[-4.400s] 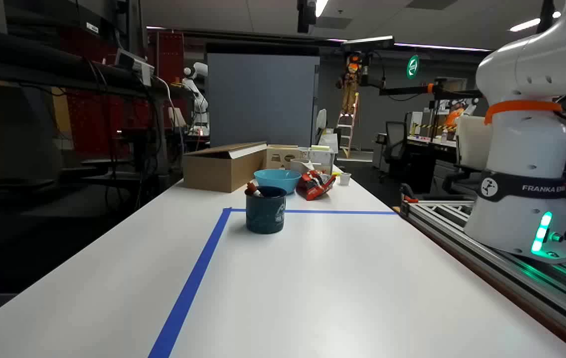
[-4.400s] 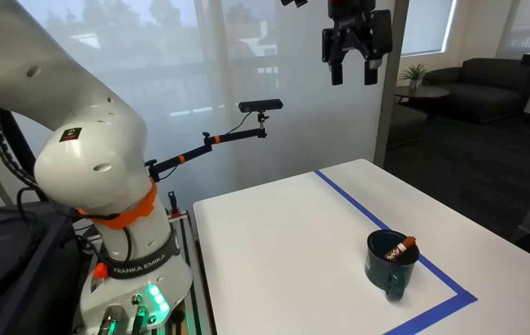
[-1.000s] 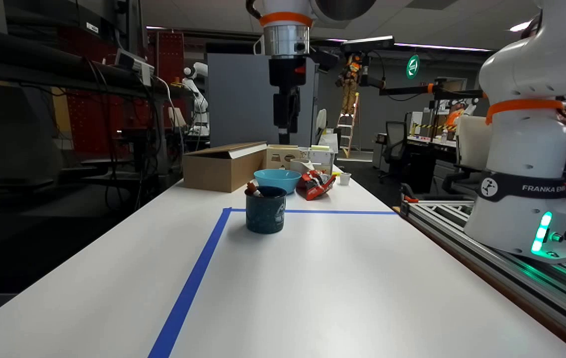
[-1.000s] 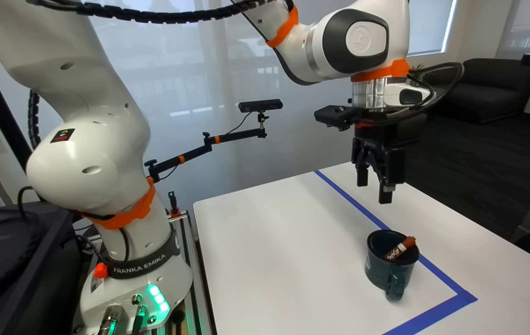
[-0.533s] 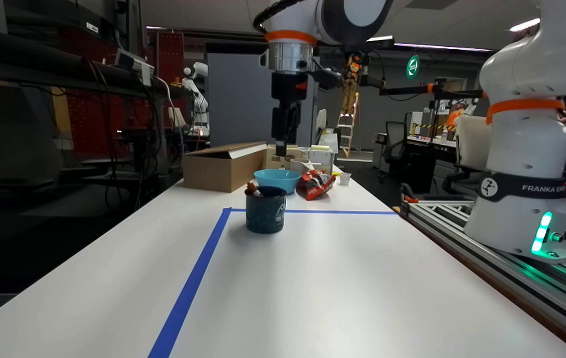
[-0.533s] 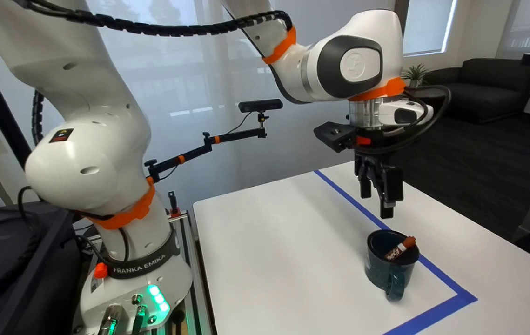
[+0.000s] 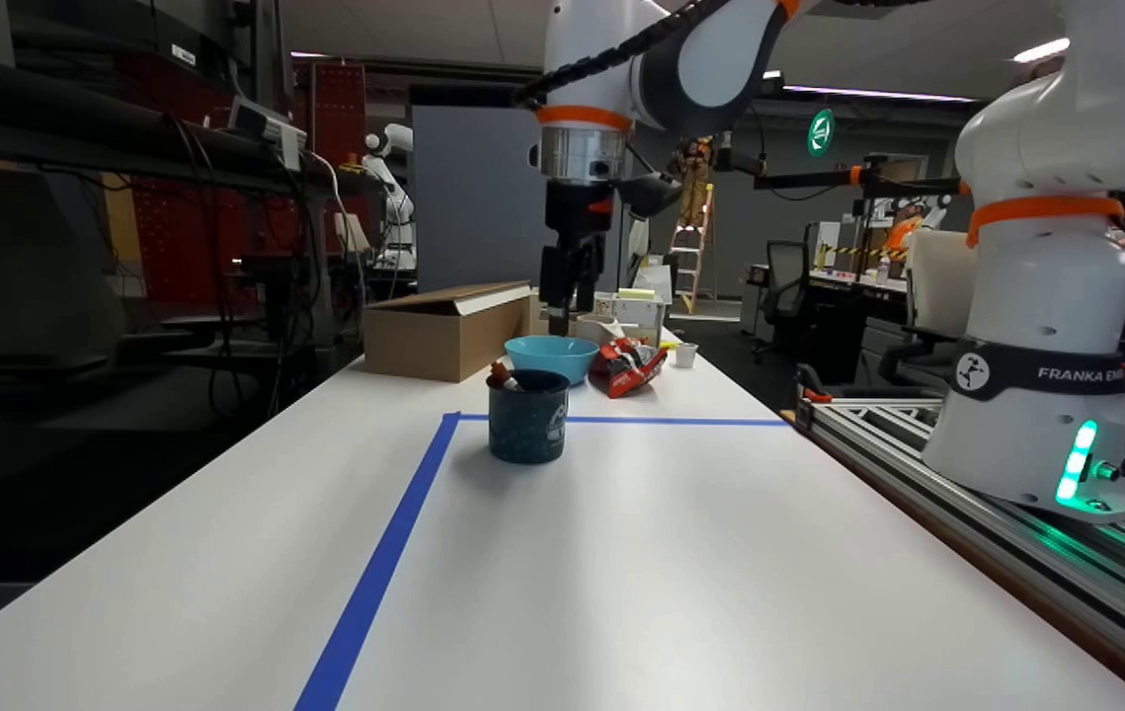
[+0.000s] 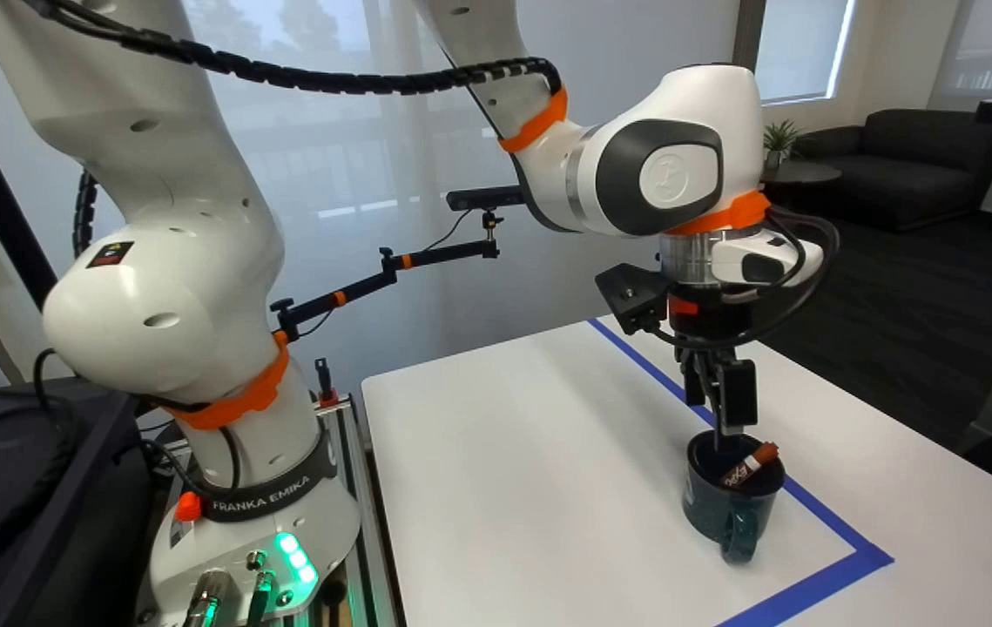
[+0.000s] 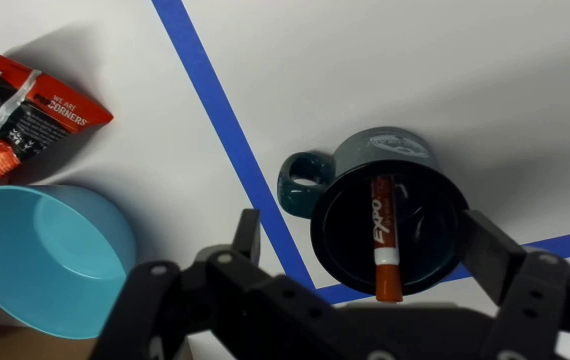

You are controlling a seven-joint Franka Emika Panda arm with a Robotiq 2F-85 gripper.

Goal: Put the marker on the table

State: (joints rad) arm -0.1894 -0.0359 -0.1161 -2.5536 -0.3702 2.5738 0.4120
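Observation:
The marker (image 9: 386, 225), dark red with a white band and orange-brown cap, leans inside a dark blue-green mug, its cap end over the rim. It also shows in both exterior views (image 7: 505, 376) (image 8: 750, 465). The mug (image 8: 718, 514) stands upright on the white table (image 8: 504, 470), inside the blue tape corner. My gripper (image 8: 712, 418) points down, open and empty, just above the mug in an exterior view. In the wrist view, its fingers (image 9: 360, 225) are wide apart, on either side of the marker and mug mouth. The marker's lower end is dark inside the mug.
A light-blue bowl (image 9: 64, 250) and a red snack bag (image 9: 19, 110) lie beyond the tape line, by the mug's handle side. A brown cardboard box (image 7: 443, 336) stands behind them. A camera on an arm (image 8: 487, 198) stands beside the robot base.
My gripper has come down from high above the table to just above the mug, staying open. The mug and marker have not moved.

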